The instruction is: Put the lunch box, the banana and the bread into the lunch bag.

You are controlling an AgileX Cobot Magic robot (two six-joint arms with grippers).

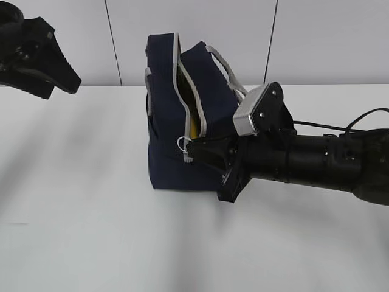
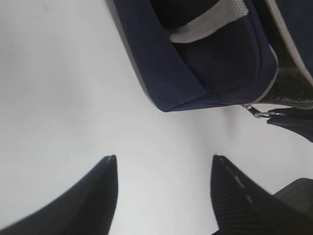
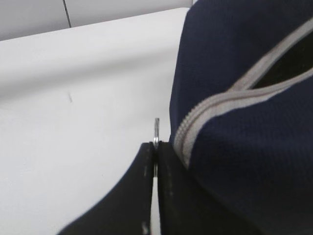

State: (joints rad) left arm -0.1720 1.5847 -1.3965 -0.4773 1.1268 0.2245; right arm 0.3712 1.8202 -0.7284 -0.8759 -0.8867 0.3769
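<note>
My right pincer [image 3: 155, 147] is clamped on the small metal ring pull [image 1: 183, 143] of the navy-blue fabric lunch bag [image 1: 176, 146] with grey zipper trim, which stands mid-table, its mouth gaping with yellow visible inside. Soft and floppy, I judge; the ring is the sure hold. My left pincer [image 2: 164, 169] hangs apart, empty.

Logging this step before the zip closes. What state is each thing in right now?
Lunch bag: upright, top open, something yellow showing inside.
Ring pull: pinched by the right gripper.
Right gripper: shut on the ring pull.
Left gripper: open, empty, above the table.
</note>
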